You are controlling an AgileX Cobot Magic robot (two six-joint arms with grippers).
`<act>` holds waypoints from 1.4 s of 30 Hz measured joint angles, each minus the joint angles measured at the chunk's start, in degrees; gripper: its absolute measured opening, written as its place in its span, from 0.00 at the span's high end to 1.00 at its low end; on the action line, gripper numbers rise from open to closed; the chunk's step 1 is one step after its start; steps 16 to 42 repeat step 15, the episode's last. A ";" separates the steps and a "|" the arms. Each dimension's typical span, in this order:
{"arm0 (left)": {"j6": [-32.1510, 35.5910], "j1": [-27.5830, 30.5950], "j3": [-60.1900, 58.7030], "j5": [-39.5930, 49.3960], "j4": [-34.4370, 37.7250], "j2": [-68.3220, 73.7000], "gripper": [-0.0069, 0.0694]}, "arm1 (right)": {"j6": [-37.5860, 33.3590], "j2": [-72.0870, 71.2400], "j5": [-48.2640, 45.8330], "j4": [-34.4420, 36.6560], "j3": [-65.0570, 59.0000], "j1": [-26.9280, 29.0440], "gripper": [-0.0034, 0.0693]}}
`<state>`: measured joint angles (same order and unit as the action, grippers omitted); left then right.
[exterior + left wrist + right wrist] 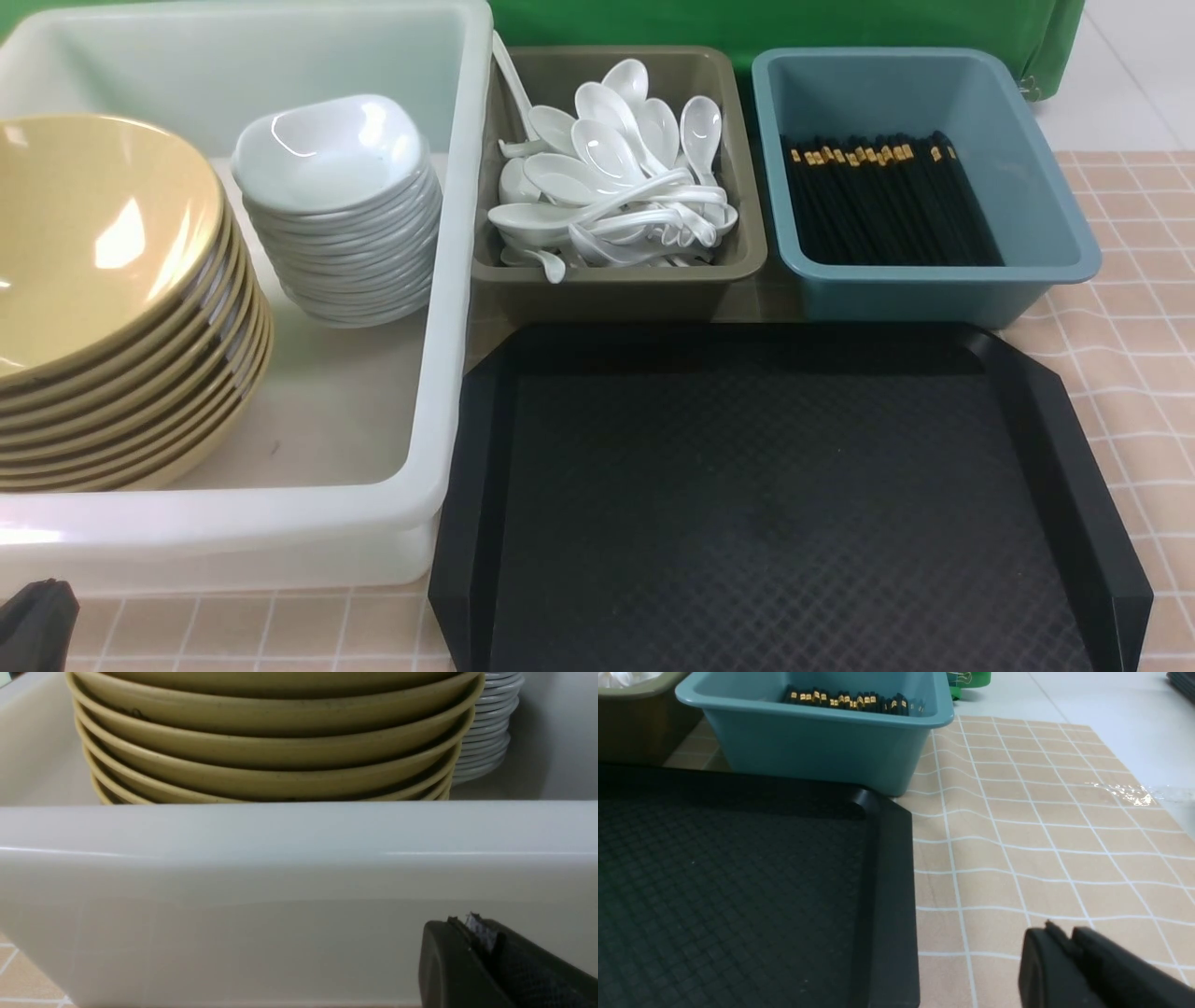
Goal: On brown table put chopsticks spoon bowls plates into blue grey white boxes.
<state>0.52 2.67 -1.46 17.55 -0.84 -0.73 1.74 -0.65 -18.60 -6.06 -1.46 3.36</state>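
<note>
Front view: I see the white box (373, 509) filling the left side of the frame. In it, the yellow bowls (103, 243) lean in a nested stack at the far left, and the white plates (327, 154) form a tilted stack just beside them. At upper centre, the grey box (616, 294) holds a jumbled heap of white spoons (597, 177). At upper right, the blue box (915, 294) holds the black chopsticks (887, 205), lying side by side with their gold bands toward the far wall. A black tray (766, 504) with a textured floor covers the lower centre and right, on the grid-patterned desk (1148, 373); green material (635, 23) runs behind the boxes.

My left pincer (467, 924) is pressed together, pinching nothing, near the outer wall of the white box. My right pincer (1066, 931) is over the desk near the tray; its tips are blurred, so I can't tell whether they touch.
</note>
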 joint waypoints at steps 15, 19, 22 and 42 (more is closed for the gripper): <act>0.00 0.00 0.00 0.00 0.00 0.00 0.91 | 0.00 0.00 0.00 0.00 0.00 0.00 0.80; 0.00 0.00 0.00 0.00 0.00 0.00 0.91 | 0.00 0.00 0.00 0.00 0.00 0.00 0.80; 0.00 0.00 0.00 0.00 0.00 0.00 0.91 | 0.00 0.00 0.00 0.00 0.00 0.00 0.80; 0.00 0.00 0.00 0.00 0.00 0.00 0.91 | 0.00 0.00 0.00 0.00 0.00 0.00 0.80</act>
